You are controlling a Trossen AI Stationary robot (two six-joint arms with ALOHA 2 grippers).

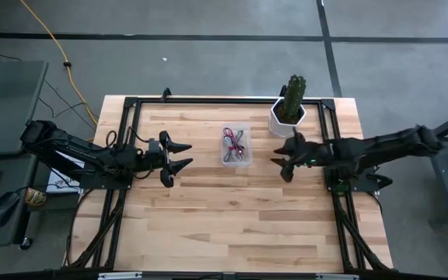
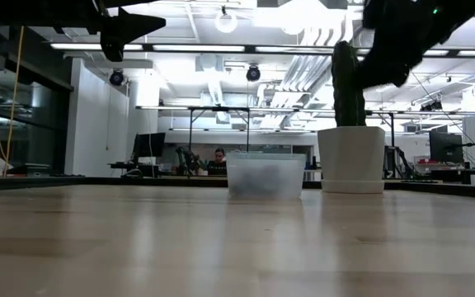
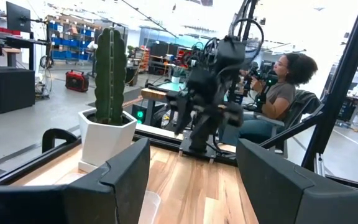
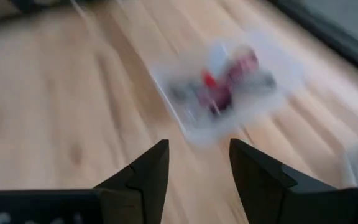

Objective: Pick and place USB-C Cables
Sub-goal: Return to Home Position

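The USB-C cables (image 1: 235, 145), a tangle of red, grey and dark bundles, lie inside the transparent bin (image 1: 226, 159).

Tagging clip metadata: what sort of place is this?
Probably an open-plan robotics lab: wooden workbench flanked by a left arm and right arm, monitors on desks beyond, a person seated at a workstation, strip lights overhead.

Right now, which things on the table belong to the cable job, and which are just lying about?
Job: USB-C cables inside the transparent bin; left arm and right arm, jaws open, raised either side of it.
Lying about: potted cactus near the bin; yellow cord on the floor.
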